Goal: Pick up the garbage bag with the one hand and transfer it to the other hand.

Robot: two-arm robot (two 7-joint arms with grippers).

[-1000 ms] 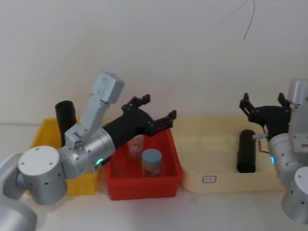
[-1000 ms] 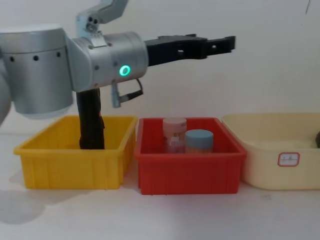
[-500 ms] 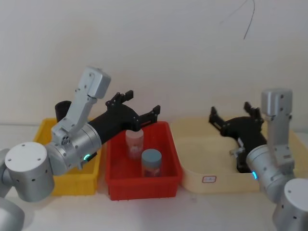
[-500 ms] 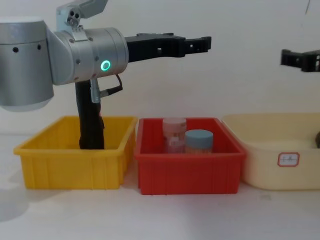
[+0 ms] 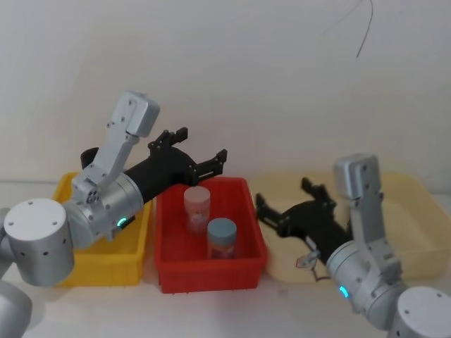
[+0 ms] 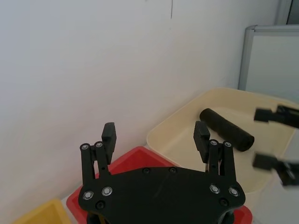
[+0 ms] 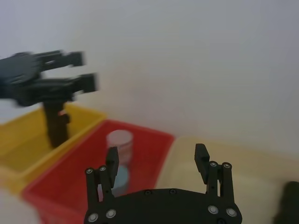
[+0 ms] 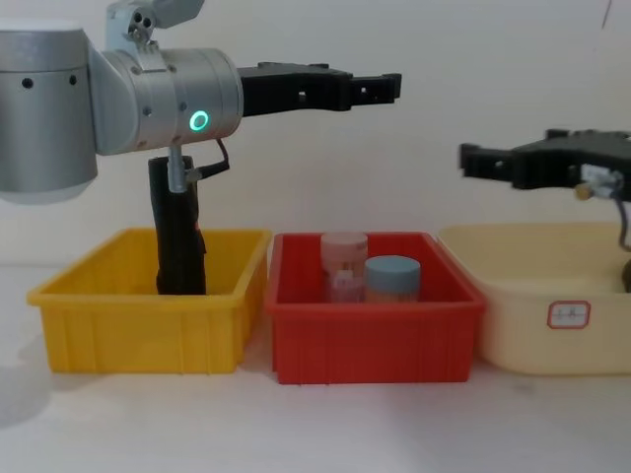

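Head view: right gripper (image 5: 282, 195) further left vs 0.5 s ago, left gripper (image 5: 201, 144) slightly too; both jaws apart.

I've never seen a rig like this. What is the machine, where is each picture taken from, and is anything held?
It is a robot with two arms, each ending in a black two-fingered gripper. One picture looks down from its head, one looks across from its chest, two look from the wrists. The left gripper hovers open above the red bin, which holds a pink-lidded jar and a blue-lidded jar. The right gripper hangs open over the cream tray, where a second roll lies. The garbage bag, a black roll, stands upright in the yellow bin. Nothing is held.
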